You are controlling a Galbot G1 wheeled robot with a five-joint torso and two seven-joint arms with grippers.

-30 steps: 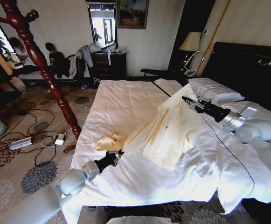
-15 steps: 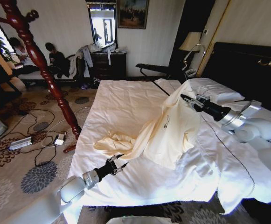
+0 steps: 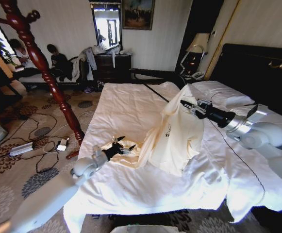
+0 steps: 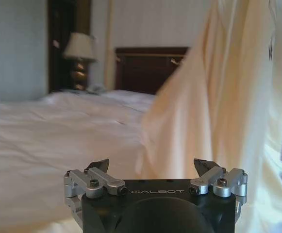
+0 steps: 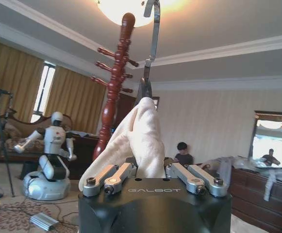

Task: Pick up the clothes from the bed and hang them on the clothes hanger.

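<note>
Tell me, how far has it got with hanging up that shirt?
Partly there. The cream shirt is only partly on the hanger, and the right end effector holds it lifted by the collar. The left end effector, open, reaches toward the sleeve trailing on the bed. Carrying it to the wooden coat stand remains.

You see one bed [image 3: 131, 111], one cream shirt [image 3: 177, 141], one clothes hanger [image 3: 153, 92], two grippers, left [image 3: 120, 147] and right [image 3: 186, 106], and one wooden coat stand [image 3: 43, 68]
</note>
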